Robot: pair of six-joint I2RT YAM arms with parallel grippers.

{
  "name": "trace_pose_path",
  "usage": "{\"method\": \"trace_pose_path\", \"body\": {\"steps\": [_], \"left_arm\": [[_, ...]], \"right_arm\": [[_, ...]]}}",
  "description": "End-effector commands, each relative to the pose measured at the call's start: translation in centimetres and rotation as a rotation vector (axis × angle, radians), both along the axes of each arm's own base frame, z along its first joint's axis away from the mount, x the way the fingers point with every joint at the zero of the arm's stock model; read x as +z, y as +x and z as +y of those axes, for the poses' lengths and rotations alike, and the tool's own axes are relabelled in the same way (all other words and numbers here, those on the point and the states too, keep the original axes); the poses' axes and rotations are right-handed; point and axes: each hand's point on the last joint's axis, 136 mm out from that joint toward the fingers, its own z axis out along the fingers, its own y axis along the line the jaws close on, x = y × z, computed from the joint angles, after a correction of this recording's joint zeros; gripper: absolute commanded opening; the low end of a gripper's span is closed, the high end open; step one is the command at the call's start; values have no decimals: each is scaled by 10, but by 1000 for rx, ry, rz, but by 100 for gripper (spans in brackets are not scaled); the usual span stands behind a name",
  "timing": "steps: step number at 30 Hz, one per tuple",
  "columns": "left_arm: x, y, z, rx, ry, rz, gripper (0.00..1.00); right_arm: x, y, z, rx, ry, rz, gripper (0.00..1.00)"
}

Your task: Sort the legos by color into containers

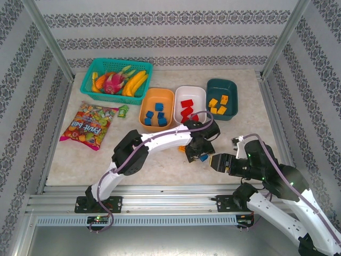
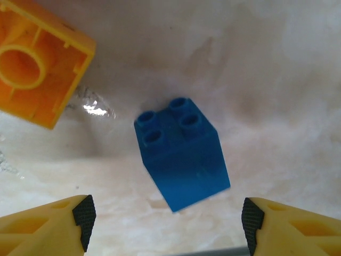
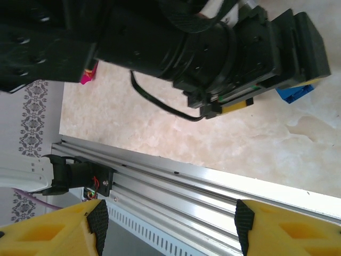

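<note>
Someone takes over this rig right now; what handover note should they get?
Left gripper: open, empty, over the loose blue brick on the table.
Right gripper: open, empty, near the front rail.
Done: blue bricks in the orange tray, red bricks in the white tray, yellow-orange bricks in the teal tray.
Left: that blue brick and the upturned orange brick beside it.
</note>
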Motion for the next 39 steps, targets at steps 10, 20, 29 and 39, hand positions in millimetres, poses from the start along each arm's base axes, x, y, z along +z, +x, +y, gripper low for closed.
{"method": "trace_pose_path", "body": {"steps": [10, 20, 29, 39], "left_arm": [[-29, 11, 2, 73, 75, 1, 54], [-10, 21, 4, 25, 63, -76, 26], [94, 66, 36, -34, 19, -328, 25], [154, 153, 134, -105, 139, -564, 27]], "right_arm": [[-10, -8, 2, 22, 11, 39, 67], [-4, -5, 7, 33, 34, 21, 66], [69, 33, 10, -68, 116, -200, 67], [117, 102, 65, -72, 238, -335, 67]]}}
